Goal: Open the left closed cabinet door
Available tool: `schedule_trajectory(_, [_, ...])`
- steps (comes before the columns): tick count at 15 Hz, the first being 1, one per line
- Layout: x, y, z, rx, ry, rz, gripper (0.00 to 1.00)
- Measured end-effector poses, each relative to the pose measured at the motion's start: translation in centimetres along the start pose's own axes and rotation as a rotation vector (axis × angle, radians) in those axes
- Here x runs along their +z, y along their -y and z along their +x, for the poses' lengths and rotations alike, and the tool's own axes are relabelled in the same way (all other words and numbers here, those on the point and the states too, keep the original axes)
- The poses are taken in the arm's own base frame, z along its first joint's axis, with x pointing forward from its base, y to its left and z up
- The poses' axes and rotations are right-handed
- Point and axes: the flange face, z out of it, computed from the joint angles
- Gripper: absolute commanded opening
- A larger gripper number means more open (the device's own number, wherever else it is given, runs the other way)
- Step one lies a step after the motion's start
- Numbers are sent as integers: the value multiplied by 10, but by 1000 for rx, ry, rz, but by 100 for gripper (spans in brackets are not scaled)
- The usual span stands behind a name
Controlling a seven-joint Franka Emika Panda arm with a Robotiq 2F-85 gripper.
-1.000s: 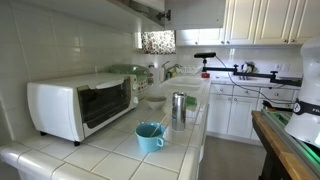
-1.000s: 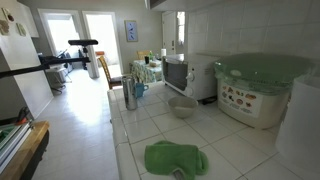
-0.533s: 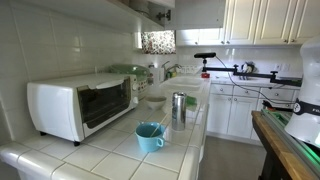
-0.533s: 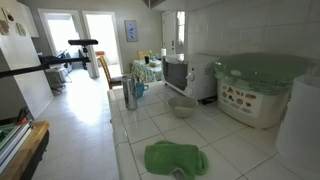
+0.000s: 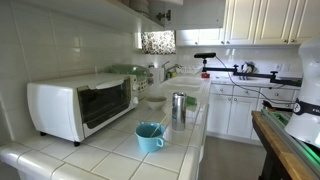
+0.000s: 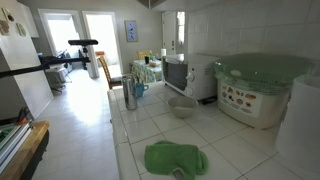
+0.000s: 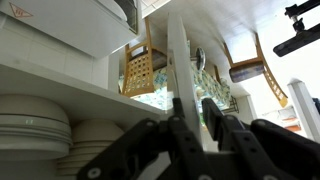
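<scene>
Wrist view alone shows the claw (image 7: 196, 128) clenched on the cabinet door (image 7: 179, 70) edge.

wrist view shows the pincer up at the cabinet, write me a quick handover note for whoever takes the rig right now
Pincer: up at the overhead cabinet, fingers either side of the edge of the cabinet door; whether they actually clamp it cannot be told.
Door: edge-on to the wrist camera, with stacked plates on the shelf visible beside it, so it looks at least partly open.
Counter: toaster oven, blue cup and metal canister sit untouched.
Left: confirm the grip, swing the door fully open, release.
</scene>
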Motion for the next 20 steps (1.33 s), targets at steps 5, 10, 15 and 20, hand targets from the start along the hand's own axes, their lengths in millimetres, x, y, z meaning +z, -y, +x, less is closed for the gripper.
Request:
schedule_trajectory(5, [-6, 31, 10, -30, 2, -37, 7])
schedule_trajectory(10, [-13, 68, 18, -81, -21, -115, 7])
schedule_trajectory(15, [-19, 101, 20, -139, -64, -186, 7])
schedule_trajectory(20, [-14, 127, 14, -203, -93, -222, 7])
